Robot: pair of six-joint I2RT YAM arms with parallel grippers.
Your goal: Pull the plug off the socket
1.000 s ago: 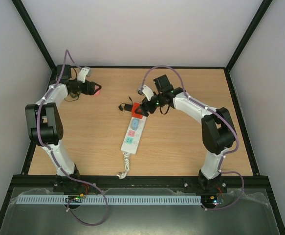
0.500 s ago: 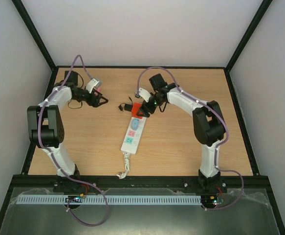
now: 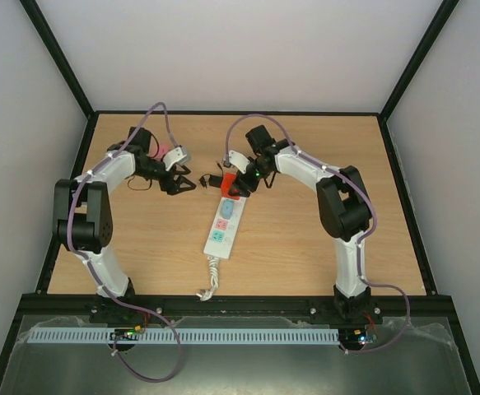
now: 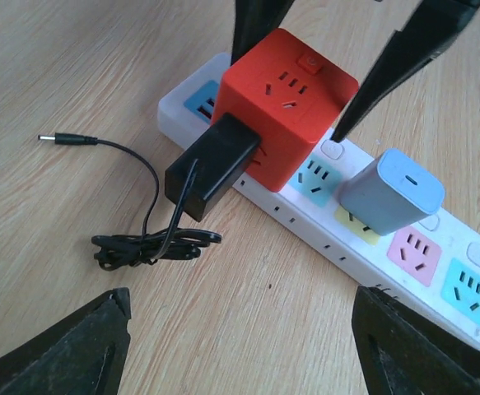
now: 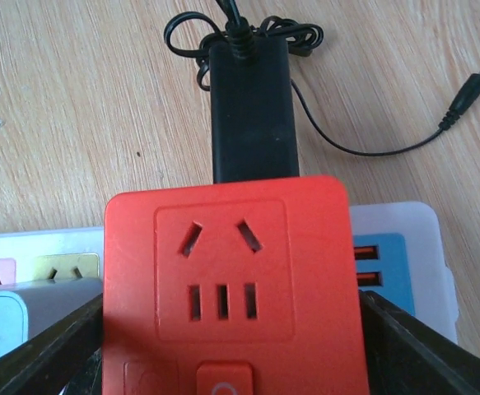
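Observation:
The socket, a long white power strip (image 3: 221, 230) (image 4: 322, 239), lies mid-table with a red cube adapter (image 3: 232, 188) (image 4: 285, 99) (image 5: 227, 280) standing on its far end. A black plug (image 4: 215, 164) (image 5: 252, 115) (image 3: 212, 179) sits in the cube's side, facing the left arm, and its thin cord (image 4: 141, 243) is bundled on the wood. My right gripper (image 3: 236, 183) (image 5: 231, 329) straddles the cube, with a finger against each side. My left gripper (image 3: 184, 183) (image 4: 240, 346) hovers open a short way left of the black plug, with nothing between its fingers.
A grey-blue charger (image 4: 390, 191) (image 3: 226, 209) is plugged into the strip beside the cube. The black cord's barrel tip (image 4: 67, 140) (image 5: 470, 86) lies loose on the wood. The strip's coiled white cord (image 3: 212, 276) trails toward the near edge. Black frame rails border the table.
The left arm has swung right from the far left corner toward the black plug. The right gripper has narrowed onto the red cube and shifted slightly left.

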